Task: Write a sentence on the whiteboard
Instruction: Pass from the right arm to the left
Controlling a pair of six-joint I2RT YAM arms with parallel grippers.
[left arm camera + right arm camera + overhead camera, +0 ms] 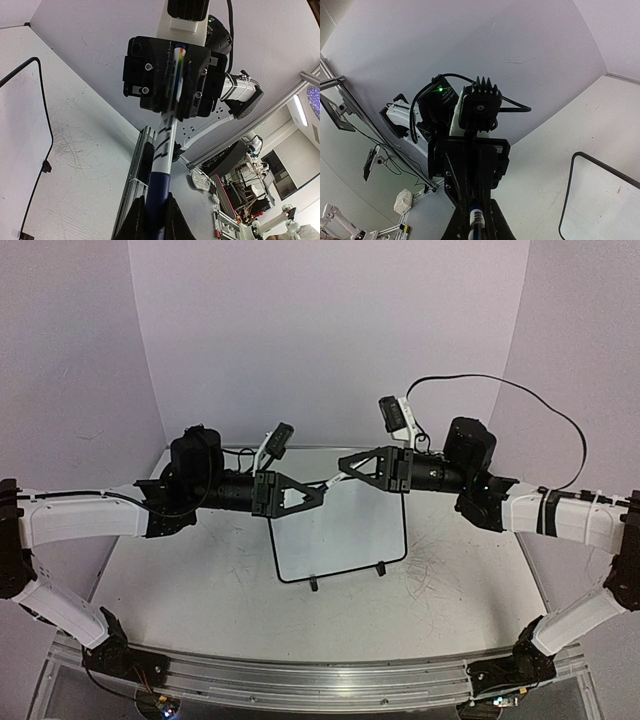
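The whiteboard point(345, 535), white with a thin black frame, stands on the table at centre, and its corner shows in the wrist views point(20, 145) point(605, 210). The sentence is not written yet. Above the board my two grippers meet tip to tip on one marker point(333, 480). My left gripper point(320, 496) point(152, 206) is shut on the marker's dark blue cap end point(156, 192). My right gripper point(343, 466) point(476, 206) is shut on the marker's white printed barrel point(476, 218), which runs up into its jaws point(172, 75).
Faint grey scribble marks point(440, 565) cover the white table right of the board. Purple walls close in the back and sides. An aluminium rail point(320, 680) runs along the near edge, with both arm bases on it. A black cable point(500, 385) loops above the right arm.
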